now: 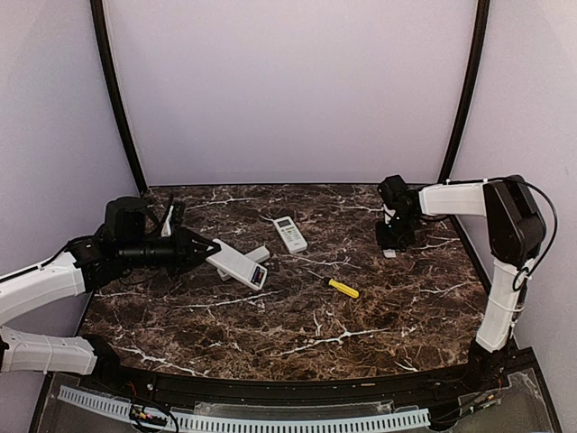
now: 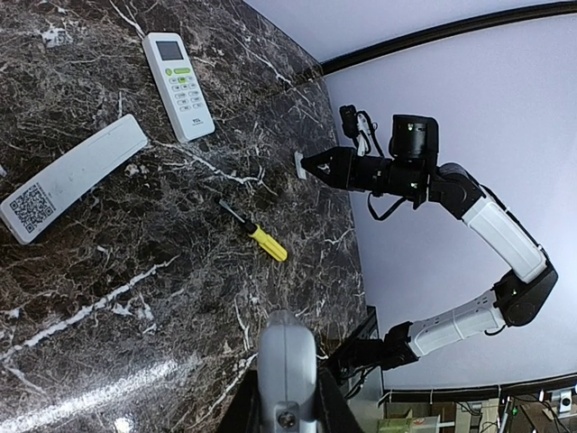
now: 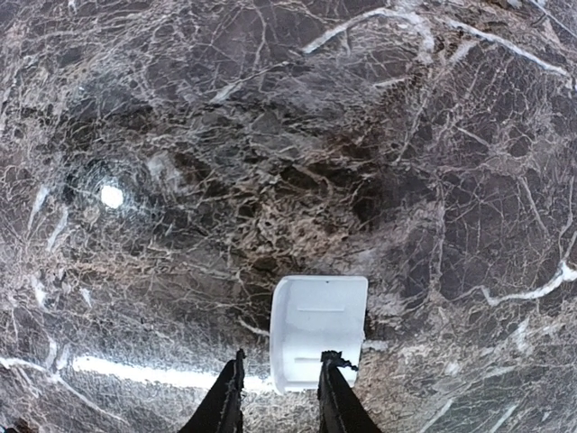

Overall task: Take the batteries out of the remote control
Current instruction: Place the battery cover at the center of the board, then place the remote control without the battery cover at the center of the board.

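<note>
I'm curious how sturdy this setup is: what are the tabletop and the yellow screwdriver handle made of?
Tabletop: dark brown, white-veined, glossy with light reflections; looks like polished marble, though possibly a printed laminate. Screwdriver handle: opaque bright yellow, smooth, likely moulded plastic; its dark shaft is presumably metal.

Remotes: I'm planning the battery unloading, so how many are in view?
3. A face-up remote mid-table; a face-down remote with a QR label, near-left of it; a greyish remote that seems held in the left gripper, partly hidden in the top view.

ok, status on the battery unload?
Left gripper shut on pale grey rounded piece. Right gripper open over white rectangular cover. Batteries visible in left-held remote; QR-labelled white remote face down. Yellow-handled screwdriver nearby.
</note>
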You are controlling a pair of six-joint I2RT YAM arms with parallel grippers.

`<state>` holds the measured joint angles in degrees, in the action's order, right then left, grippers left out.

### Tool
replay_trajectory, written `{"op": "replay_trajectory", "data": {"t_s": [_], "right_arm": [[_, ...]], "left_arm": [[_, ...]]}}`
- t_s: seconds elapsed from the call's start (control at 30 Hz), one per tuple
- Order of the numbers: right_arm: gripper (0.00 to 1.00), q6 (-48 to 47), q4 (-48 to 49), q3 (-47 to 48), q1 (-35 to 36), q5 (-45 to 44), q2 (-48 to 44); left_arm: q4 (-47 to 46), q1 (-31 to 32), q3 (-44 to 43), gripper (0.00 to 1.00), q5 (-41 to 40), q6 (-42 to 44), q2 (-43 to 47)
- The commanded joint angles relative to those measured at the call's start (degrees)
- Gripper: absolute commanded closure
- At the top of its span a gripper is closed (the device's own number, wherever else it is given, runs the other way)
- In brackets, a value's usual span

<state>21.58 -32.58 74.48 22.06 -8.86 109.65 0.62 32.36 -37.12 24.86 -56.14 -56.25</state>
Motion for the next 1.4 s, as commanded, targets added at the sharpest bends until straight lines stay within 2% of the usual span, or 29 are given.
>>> {"op": "replay_trajectory", "data": {"t_s": [0.0,0.23,0.47,0.67,0.83,1.0,1.13,1.37], "right_arm": [[0.70,0.07,1.25,0.77,-0.02,1.28,-2.33],[0.62,0.32,4.68,-3.58,-0.07,5.96,-13.25],[0.54,-2.02,11.23,-13.49,1.08,21.96,-25.98],[0.53,-0.37,12.08,-20.17,2.01,24.32,-33.07],[0.53,-0.31,12.49,-22.90,2.64,25.73,-35.61],[0.53,0.25,13.26,-24.39,3.54,26.33,-35.75],[0.52,0.99,14.66,-25.26,4.62,27.40,-35.21],[0.48,0.39,14.78,-25.43,7.64,28.47,-33.12]], "left_arm": [[0.50,-0.28,1.01,1.00,0.82,1.41,0.75],[4.87,0.45,-0.75,1.00,3.40,8.23,-4.57],[2.47,4.00,-3.93,1.00,7.49,15.06,-14.92],[4.11,4.28,-9.52,0.99,14.34,22.28,-25.38],[5.86,4.29,-14.03,0.98,19.46,26.64,-32.56],[8.64,4.29,-17.62,0.94,20.54,31.65,-38.46],[10.83,4.29,-20.02,0.87,18.67,34.97,-41.34],[6.72,4.29,-19.39,0.71,12.66,36.86,-44.58]]}}
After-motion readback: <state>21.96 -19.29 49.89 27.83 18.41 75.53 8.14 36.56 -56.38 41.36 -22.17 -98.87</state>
